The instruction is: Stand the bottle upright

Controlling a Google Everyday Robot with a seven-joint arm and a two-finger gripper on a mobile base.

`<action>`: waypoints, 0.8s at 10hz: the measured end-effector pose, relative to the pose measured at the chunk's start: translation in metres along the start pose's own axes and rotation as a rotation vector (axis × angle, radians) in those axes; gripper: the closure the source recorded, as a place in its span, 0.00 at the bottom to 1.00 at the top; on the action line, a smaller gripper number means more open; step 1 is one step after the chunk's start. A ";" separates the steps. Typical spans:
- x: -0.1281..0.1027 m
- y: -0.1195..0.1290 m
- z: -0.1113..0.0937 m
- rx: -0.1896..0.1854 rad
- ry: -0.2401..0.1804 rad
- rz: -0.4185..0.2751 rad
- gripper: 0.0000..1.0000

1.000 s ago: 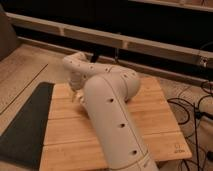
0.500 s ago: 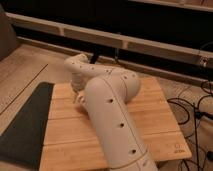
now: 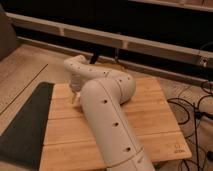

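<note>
claw [image 3: 75,96] low at the bench's [image 3: 160,130] left edge, jaws part open, nothing seen in them. The bottle isn't visible, probably behind the arm [image 3: 107,117], so bearing and axis can't be told.
</note>
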State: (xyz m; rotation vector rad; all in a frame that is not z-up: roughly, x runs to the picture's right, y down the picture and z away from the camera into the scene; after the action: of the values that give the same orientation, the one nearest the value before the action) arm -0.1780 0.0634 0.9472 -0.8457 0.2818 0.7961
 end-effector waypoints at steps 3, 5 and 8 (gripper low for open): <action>0.000 0.007 0.002 -0.018 0.000 -0.018 0.53; 0.004 0.009 0.004 -0.032 0.004 -0.024 0.73; 0.008 0.009 0.005 -0.040 0.012 -0.030 0.99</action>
State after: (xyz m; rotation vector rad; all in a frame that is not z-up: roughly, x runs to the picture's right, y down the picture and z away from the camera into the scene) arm -0.1796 0.0755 0.9411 -0.8908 0.2644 0.7709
